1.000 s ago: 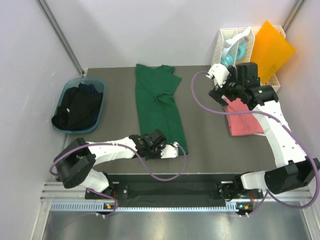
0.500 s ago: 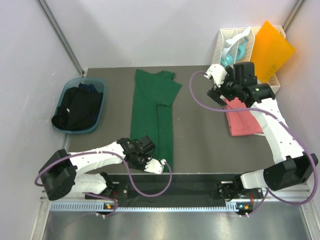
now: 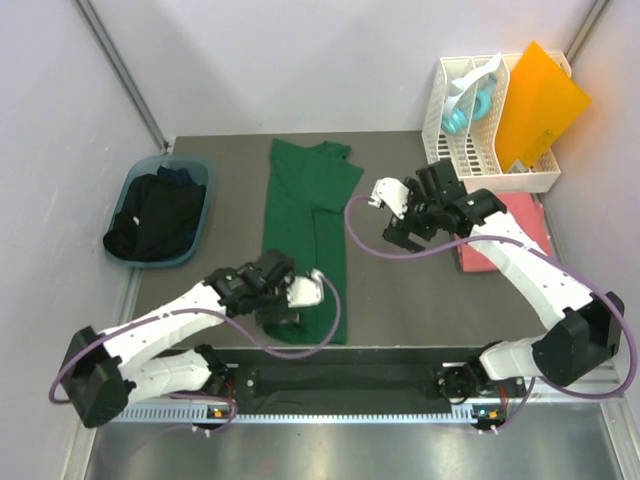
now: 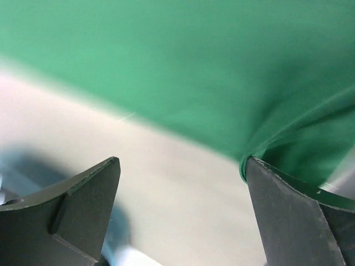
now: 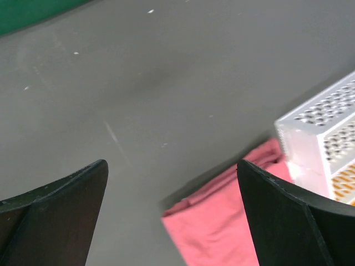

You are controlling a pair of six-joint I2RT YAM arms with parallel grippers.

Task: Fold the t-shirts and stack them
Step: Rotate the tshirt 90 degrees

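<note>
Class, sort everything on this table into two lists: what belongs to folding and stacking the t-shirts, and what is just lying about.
Belongs to the job:
green t-shirt
pink t-shirt
dark shirts in the blue basin

Just lying about:
white rack
orange sheet
teal object in the rack

I think this is a robot lab, a small test booth and not a home. My two white and black robot arms (image 3: 530,275) are fixed at the near edge of a flat dark grey table (image 3: 400,290), next to a long silver metal rail with little slots (image 3: 350,412). Plain white walls (image 3: 300,60) with grey metal posts (image 3: 118,70) close the table in on three sides, and a blue plastic tub (image 3: 135,185) and a white plastic rack with slots (image 3: 470,165) sit at its far corners.
</note>
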